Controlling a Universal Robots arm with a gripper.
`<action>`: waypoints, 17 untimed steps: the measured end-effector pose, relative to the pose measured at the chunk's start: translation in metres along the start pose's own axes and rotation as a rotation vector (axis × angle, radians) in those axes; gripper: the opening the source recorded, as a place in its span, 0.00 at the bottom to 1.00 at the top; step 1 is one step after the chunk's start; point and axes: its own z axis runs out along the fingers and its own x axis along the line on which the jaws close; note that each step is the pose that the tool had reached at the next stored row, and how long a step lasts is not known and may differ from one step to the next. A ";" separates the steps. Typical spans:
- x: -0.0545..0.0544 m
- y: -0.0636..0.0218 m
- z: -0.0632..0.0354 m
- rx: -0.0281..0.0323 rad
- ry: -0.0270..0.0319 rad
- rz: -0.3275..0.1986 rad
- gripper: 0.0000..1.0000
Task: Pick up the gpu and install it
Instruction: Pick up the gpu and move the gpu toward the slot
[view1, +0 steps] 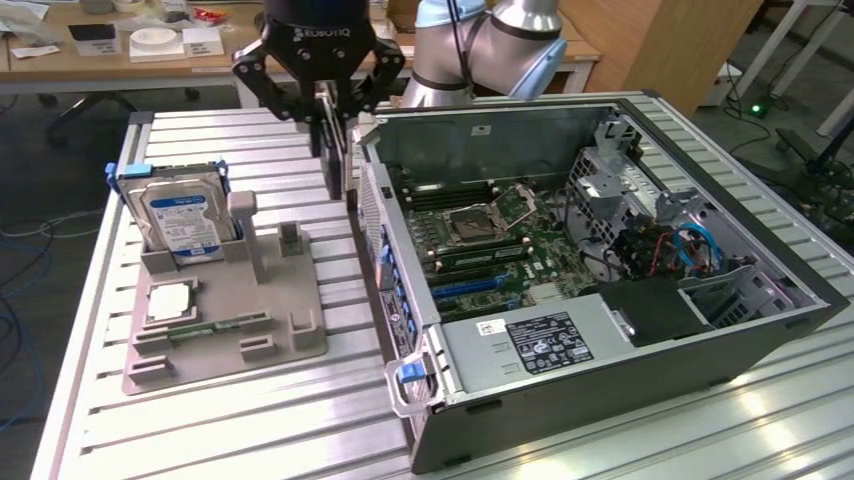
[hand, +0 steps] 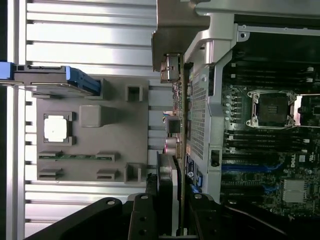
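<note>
Holding the gpu up on its edge, the gripper is clamped tight on the card's top. The card hangs straight down under it, over the table. The near wall of the computer case is just beside the card. I think a bump on that wall's top edge could tip the card or make it slip. On the gripper's other side stands the gray holder with the hard drive, a bare strip between. Past the wall, the case is open over the green board.
</note>
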 end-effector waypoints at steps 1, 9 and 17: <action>-0.002 0.0000 0.0000 0.0000 0.0000 0.000 0.28; -0.020 -0.0004 0.0003 0.0000 0.0000 0.000 0.28; -0.045 -0.0008 0.0006 -0.0001 0.0000 0.000 0.28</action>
